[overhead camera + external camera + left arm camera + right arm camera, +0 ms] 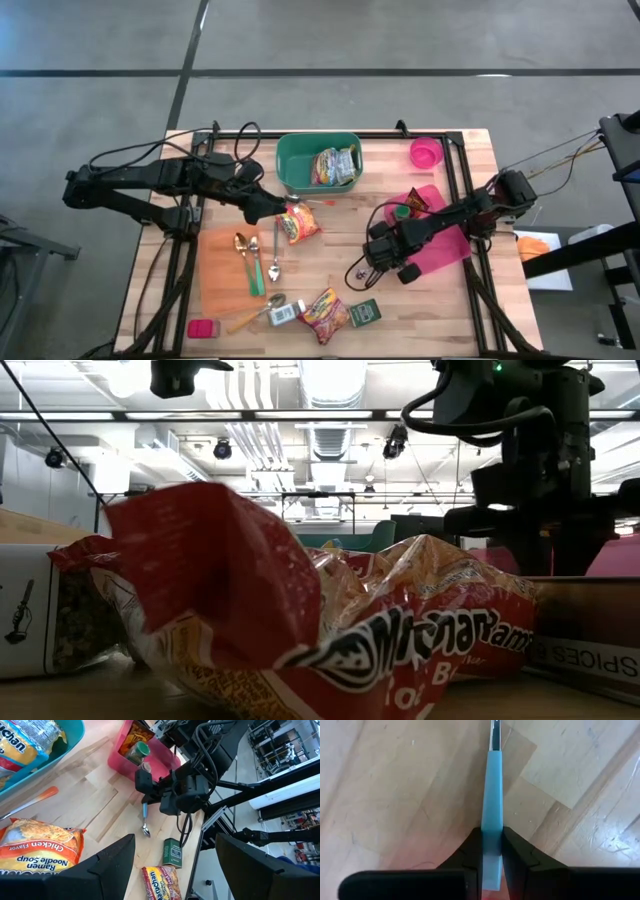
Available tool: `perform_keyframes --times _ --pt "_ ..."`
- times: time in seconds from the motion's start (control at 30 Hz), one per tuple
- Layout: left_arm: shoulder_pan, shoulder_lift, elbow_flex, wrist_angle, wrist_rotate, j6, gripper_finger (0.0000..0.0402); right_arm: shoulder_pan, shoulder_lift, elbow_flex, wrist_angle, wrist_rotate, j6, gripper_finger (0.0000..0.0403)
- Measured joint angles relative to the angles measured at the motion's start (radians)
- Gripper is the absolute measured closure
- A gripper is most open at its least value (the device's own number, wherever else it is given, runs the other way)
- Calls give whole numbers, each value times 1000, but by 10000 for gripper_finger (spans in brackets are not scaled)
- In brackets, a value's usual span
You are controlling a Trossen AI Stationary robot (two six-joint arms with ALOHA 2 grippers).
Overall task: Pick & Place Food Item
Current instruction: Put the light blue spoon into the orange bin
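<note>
We see the right tool (491,851) clamped on a blue-handled spoon (493,795) over the bench (395,780); the left tool (172,865) gapes empty beside the ramen packet (37,847).

Ramen packs (336,166) sit in the bin (296,172) at the table's (470,160) back; another ramen packet (299,223) lies just before it. Spoons (246,250) rest on the mat (218,275) to the left, spice box (365,312) front centre.
</note>
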Motion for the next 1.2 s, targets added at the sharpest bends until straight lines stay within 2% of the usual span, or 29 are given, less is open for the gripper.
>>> perform_keyframes --times 0.37,0.6,0.8,1.07,1.2 --pt "0 0 0 1 0 -14 124 -2 -19 15 28 18 191 367" --pt "0 -1 0 12 -1 -14 124 -1 -132 52 73 27 313 367" --pt "0 -7 1 43 -29 13 124 -12 -258 74 197 142 445 367" --pt "-35 -1 0 198 -179 180 124 -78 -385 80 404 299 580 367" --pt "-69 5 -2 251 -288 293 124 -115 -420 80 606 332 621 367"
